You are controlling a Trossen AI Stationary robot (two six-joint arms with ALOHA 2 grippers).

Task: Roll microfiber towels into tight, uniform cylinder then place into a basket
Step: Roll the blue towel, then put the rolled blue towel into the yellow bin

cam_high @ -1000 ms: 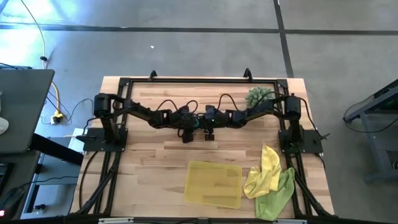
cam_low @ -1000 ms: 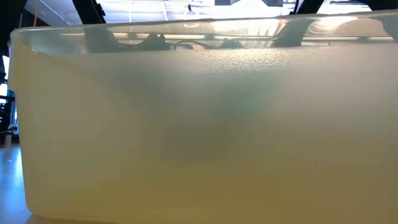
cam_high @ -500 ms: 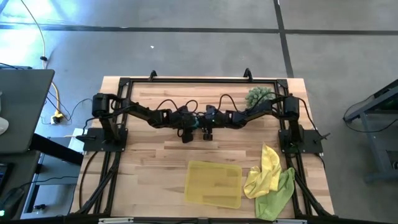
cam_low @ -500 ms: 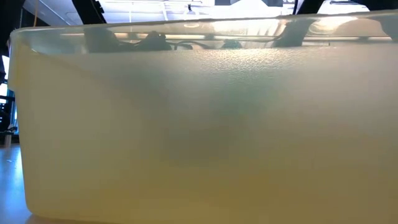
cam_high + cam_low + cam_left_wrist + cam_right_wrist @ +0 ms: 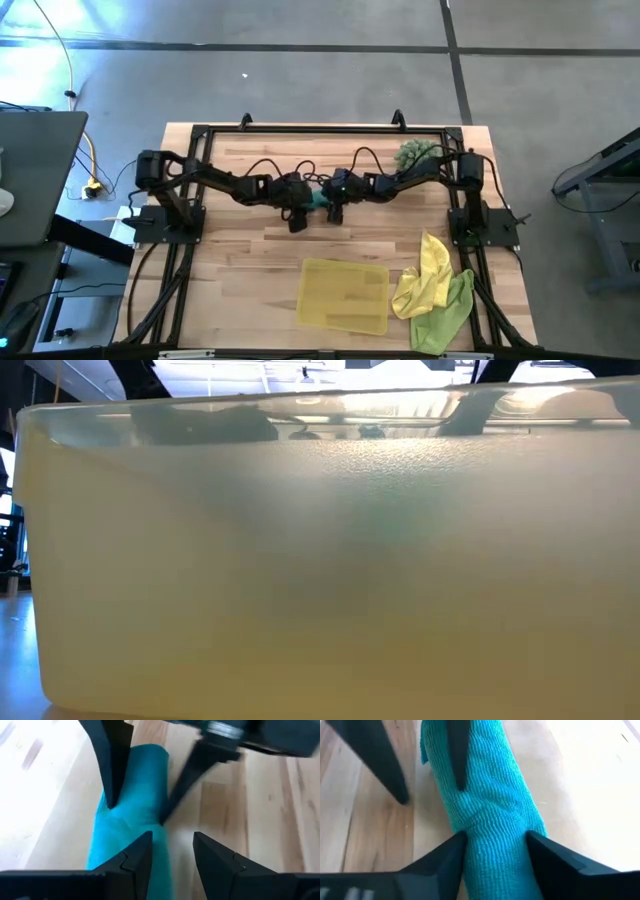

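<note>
The teal towel (image 5: 490, 815) lies rolled mid-tabletop (image 5: 240, 270). The right gripper (image 5: 495, 851) jaws have widened around the roll's end, loosening it; the left gripper (image 5: 167, 851) jaws are raised part open over its other end. Basket (image 5: 345, 296) transfer pending.

The high view looks straight down on the whole pale wooden slatted table (image 5: 250, 260). The low view sits at table-top height, pressed against the wall of the shallow see-through yellow plastic basket (image 5: 320, 580), which fills it. Each wrist view looks closely past its own jaws at the rolled teal microfiber towel (image 5: 131, 815) (image 5: 490, 805) between them, both sharing it and the opposite arm's fingers beyond.
</note>
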